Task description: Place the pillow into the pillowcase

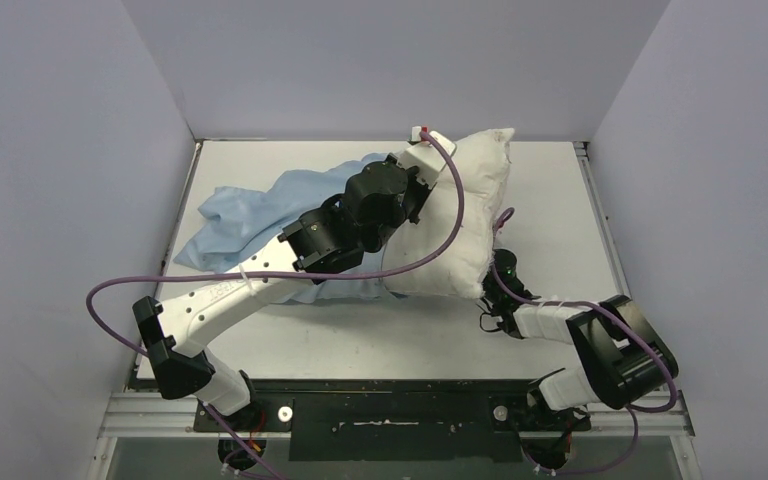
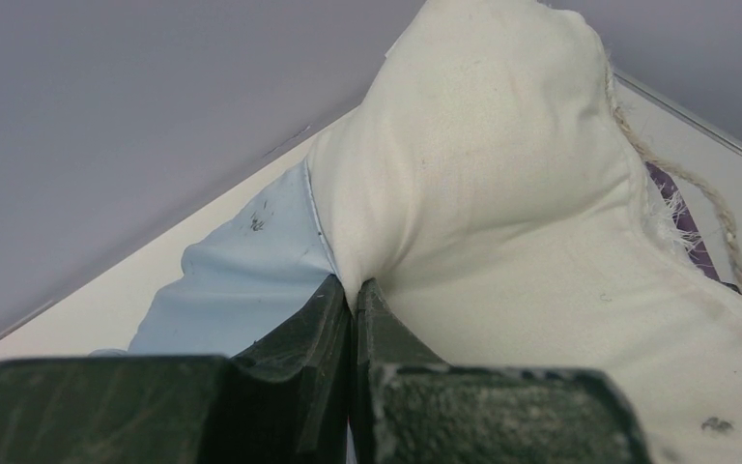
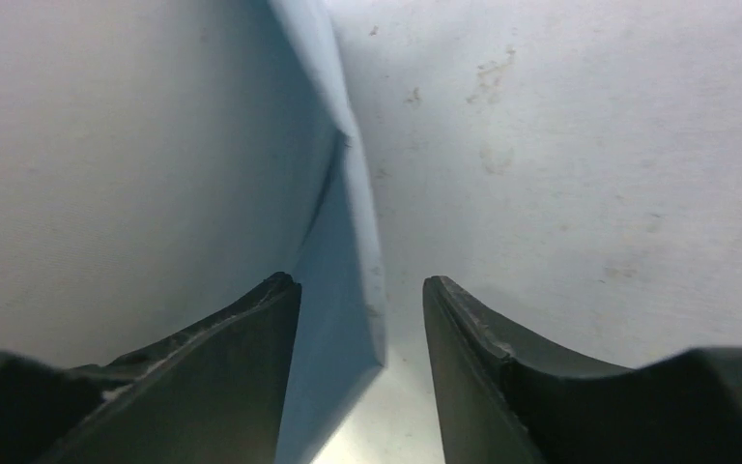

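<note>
Off-white and plump, the pillow [image 1: 460, 215] lies tilted across the middle right of the top view. Its upper corner reaches toward the back wall and its lower end points at the near edge of the table [image 1: 360, 340].

Light blue and wrinkled, the pillowcase [image 1: 250, 215] spreads flat in the centre left of the frame. Its right-hand part touches the pillow and runs under the left arm [image 1: 230, 295], which reaches diagonally from the lower left over the blue cloth to the pillow's upper left side.

In the left wrist view the left gripper [image 2: 353, 295] is clenched on a pinched fold of the pillow's cream fabric, at the bottom centre. Blue cloth shows just left of the fold, touching the pillow. A frayed cord [image 2: 710, 208] lies along the pillow's seam at the right edge of that view.

The right arm [image 1: 600, 340] sits in the lower right of the top view, its tip at the pillow's lower right corner. In the right wrist view the right gripper [image 3: 360, 290] is released, jaws apart. A thin edge of the pillowcase stands between them, close against the finger [image 3: 242, 358] on the left of the frame and clear of the other. Whether the pale surface left of that edge is pillow, I cannot tell.
</note>
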Controlling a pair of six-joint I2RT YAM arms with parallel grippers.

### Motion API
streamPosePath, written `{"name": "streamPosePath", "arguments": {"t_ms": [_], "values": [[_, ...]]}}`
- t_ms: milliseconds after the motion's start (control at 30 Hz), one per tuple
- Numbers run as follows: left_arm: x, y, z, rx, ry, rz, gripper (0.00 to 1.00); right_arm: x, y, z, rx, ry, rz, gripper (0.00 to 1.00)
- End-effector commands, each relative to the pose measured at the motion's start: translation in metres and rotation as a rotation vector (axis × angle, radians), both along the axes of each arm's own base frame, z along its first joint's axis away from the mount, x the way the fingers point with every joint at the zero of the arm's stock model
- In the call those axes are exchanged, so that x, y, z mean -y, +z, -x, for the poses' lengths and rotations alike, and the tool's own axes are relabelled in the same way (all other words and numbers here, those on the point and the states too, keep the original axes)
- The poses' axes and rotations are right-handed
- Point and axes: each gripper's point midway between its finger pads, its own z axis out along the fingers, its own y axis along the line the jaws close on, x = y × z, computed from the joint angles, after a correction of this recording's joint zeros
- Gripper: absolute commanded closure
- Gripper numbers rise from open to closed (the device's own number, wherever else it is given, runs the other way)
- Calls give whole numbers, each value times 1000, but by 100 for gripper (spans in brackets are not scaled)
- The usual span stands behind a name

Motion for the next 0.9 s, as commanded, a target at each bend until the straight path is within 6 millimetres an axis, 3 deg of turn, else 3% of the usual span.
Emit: {"name": "streamPosePath", "arguments": {"t_ms": [0, 67, 167, 200, 333, 467, 533, 700, 867], "values": [[-19, 77, 8, 123, 17, 191, 100, -9, 50, -24, 165, -28, -58, 54], [-21, 77, 8, 124, 27, 197, 100, -9, 56, -29, 176, -38, -49, 63], [-25, 77, 7, 129, 41, 190, 100, -8, 66, -33, 190, -49, -32, 95], [-26, 76, 6, 133, 47, 181, 100, -4, 72, -33, 196, -68, -35, 100], [-39, 65, -1, 156, 107, 101, 100, 16, 127, -37, 283, -148, 10, 100], [-69, 40, -15, 155, 212, -10, 100, 40, 223, -41, 406, -189, 80, 100], [-76, 29, -23, 131, 213, -15, 100, 42, 258, -38, 458, -167, 60, 100], [-87, 5, -33, 96, 232, -55, 100, 24, 293, -27, 491, -64, 54, 100], [-127, -19, -55, 52, 318, -110, 100, 62, 343, -21, 583, -189, 101, 100]]}}
